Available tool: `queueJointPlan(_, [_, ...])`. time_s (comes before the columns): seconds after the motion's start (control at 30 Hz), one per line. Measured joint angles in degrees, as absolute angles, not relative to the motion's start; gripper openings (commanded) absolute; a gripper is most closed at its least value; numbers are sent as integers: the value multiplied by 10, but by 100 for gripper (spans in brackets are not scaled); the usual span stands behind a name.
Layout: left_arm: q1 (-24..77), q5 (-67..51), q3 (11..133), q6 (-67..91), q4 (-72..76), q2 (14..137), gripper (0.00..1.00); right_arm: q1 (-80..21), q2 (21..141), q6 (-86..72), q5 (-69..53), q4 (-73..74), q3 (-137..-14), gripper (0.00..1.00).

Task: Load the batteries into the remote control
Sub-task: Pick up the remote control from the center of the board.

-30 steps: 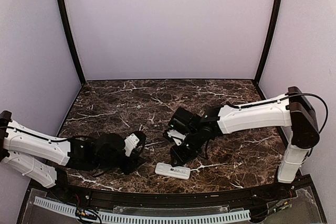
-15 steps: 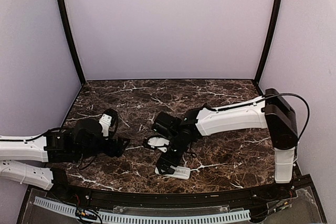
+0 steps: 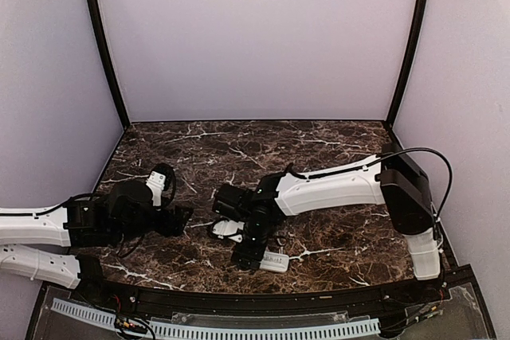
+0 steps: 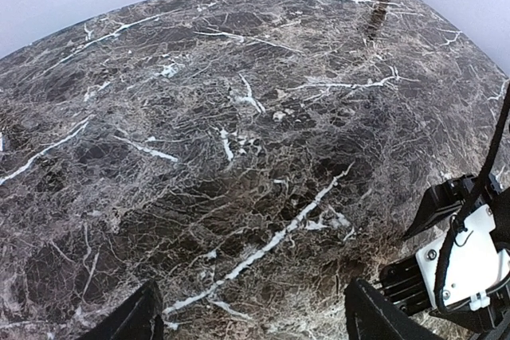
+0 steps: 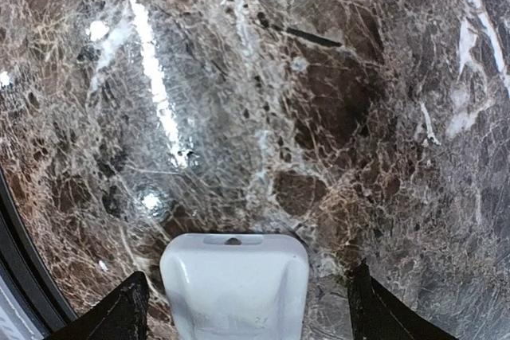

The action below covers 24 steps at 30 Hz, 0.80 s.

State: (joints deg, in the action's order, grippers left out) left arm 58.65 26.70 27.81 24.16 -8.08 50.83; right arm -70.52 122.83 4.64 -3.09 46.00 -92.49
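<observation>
Enclosing the dark, white-veined bench (image 4: pixel 239 117) are pale lilac walls (image 3: pixel 255 37) with black posts (image 3: pixel 102 45) at the back corners, and a white slotted strip (image 3: pixel 215 329) is running along the near edge. The right arm (image 3: pixel 335 185) is reaching in from the right and bending down toward the front of the bench, its wrist covering part of the remote (image 5: pixel 235 280) in the top view. The left hand (image 4: pixel 256 320) is pointing over bare marble, left of the right arm, its fingers standing wide apart and gripping nothing. The right arm's wrist is showing at the lower right of the left wrist view.

The remote is lying flat near the front edge, about midway across. The right hand (image 5: pixel 253 314) is hanging directly over one end of it. Its fingers are spreading wide to either side of the white casing, one close beside its edge and the other clear of it, and are holding nothing. Whether the nearer finger is touching the remote, I cannot tell.
</observation>
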Motion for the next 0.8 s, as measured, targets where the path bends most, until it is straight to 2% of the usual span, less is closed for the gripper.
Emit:
queueJointPlan(0.1, [587, 283, 278, 242, -87, 498, 76, -709, 1230, 46, -25, 466, -931, 72])
queueJointPlan(0.2, [587, 298, 278, 243, -93, 488, 76, -711, 1235, 43, -19, 469, -934, 55])
queueJointPlan(0.3, [587, 310, 278, 243, -98, 475, 75, -712, 1239, 39, -15, 474, -940, 54])
queueJointPlan(0.4, [587, 325, 276, 243, -101, 458, 74, -712, 1239, 37, -17, 476, -941, 46])
queueJointPlan(0.57, [587, 345, 267, 244, -103, 437, 72, -712, 1239, 36, -19, 477, -942, 39])
queueJointPlan(0.8, [587, 352, 265, 246, -106, 432, 70, -709, 1236, 29, -29, 478, -944, 36])
